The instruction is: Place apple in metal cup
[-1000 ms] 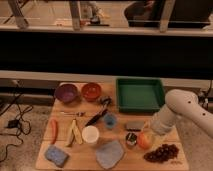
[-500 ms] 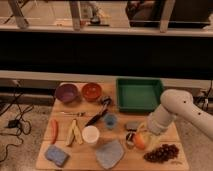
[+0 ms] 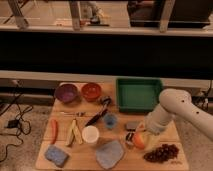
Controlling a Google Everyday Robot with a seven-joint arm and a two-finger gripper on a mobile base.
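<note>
the gripper (image 3: pixel 141 136) is holding the small round orange-yellow apple (image 3: pixel 138 141) above the wooden worktop (image 3: pixel 80 160).

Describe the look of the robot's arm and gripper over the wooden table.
The arm is a thick, smooth tube in white or pale grey, with a rounded elbow joint; a few small dark dots but no loose cables show on it. It narrows to the gripper, above the table's right side with the apple, where its shell looks equally pale.

White arm (image 3: pixel 176 107) in from the right, elbow bent, pincer (image 3: pixel 142 136) above the tabletop.
</note>
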